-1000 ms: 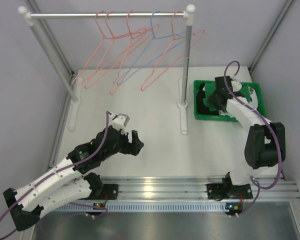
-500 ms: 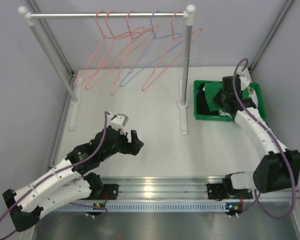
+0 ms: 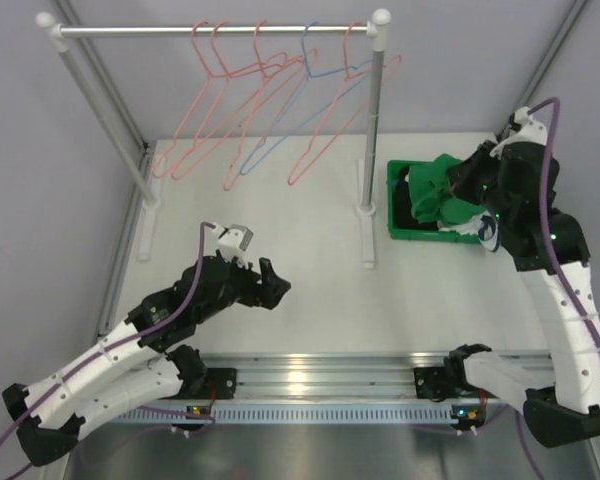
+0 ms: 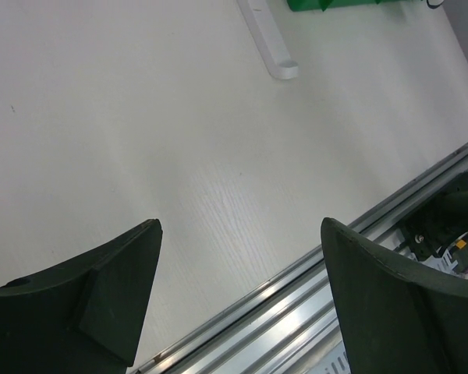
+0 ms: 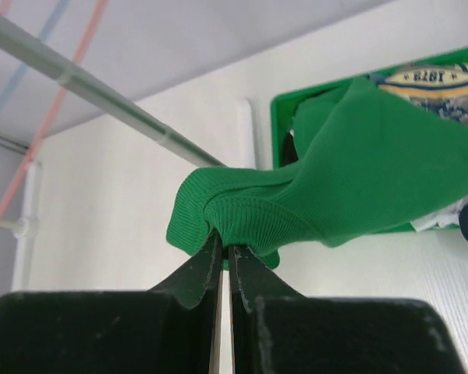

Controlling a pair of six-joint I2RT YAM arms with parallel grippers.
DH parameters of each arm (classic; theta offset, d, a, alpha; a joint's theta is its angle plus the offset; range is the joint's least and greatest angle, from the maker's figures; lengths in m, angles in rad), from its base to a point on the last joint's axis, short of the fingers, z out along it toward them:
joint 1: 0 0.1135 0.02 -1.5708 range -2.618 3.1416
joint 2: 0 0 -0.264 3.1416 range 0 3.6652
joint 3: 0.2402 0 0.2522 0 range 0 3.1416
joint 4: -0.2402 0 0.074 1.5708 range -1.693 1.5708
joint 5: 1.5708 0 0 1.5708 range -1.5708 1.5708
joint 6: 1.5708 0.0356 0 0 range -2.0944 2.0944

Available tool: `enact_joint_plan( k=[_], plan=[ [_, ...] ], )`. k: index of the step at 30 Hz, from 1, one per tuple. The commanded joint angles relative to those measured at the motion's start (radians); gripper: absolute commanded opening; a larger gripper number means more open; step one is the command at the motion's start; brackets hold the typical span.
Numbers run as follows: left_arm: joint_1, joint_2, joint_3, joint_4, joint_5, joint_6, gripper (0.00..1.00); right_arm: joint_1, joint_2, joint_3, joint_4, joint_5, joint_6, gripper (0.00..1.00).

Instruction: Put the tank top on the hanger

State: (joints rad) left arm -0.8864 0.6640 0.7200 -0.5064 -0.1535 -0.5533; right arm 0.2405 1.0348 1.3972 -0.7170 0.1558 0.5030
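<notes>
right claw [image 5: 221, 253] has just lifted out of the green bin [image 3: 425, 236], pinched shut on a fold of the tank top [image 5: 366, 171] now dangling above it, well apart from the pink hanger [image 3: 325, 140]; left claw [image 4: 240, 226] gapes empty over the worktop [image 4: 179, 117]; carry looks next.

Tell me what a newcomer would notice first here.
The bright green tank top stands out, pinched in the shut right tool and held up over the green bin at the right of the white table. Next come the pink wire hangers on the rail at the back, none carrying a garment. The left tool hovers open over the table.
</notes>
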Motion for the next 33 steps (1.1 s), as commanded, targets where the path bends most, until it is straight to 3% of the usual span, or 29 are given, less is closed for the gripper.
enact_joint_plan(
  k=[1,8,12,15,20,23,27,33],
  plan=[
    [-0.005,0.005,0.006,0.083,0.022,-0.007,0.88,0.013,-0.035,0.16,-0.062,-0.091,-0.06,0.0],
    [-0.003,0.008,0.022,0.111,0.037,-0.004,0.89,0.014,0.05,0.488,-0.17,-0.318,-0.044,0.0],
    [-0.003,-0.001,0.021,0.158,0.084,-0.01,0.9,0.017,0.071,0.557,-0.185,-0.387,-0.023,0.0],
    [-0.003,-0.004,-0.013,0.28,0.149,-0.048,0.92,0.025,0.079,0.579,-0.194,-0.41,-0.011,0.0],
    [-0.028,0.054,-0.097,0.622,0.238,-0.194,0.92,0.048,0.08,0.542,-0.187,-0.397,-0.003,0.0],
    [-0.13,0.132,-0.1,0.707,0.125,-0.192,0.92,0.072,0.071,0.501,-0.18,-0.371,0.0,0.0],
    [-0.352,0.258,-0.05,0.837,-0.09,-0.134,0.92,0.126,0.054,0.436,-0.171,-0.299,0.008,0.0],
    [-0.459,0.446,-0.014,1.025,-0.233,-0.143,0.92,0.197,0.024,0.318,-0.157,-0.197,0.016,0.0]
  ],
)
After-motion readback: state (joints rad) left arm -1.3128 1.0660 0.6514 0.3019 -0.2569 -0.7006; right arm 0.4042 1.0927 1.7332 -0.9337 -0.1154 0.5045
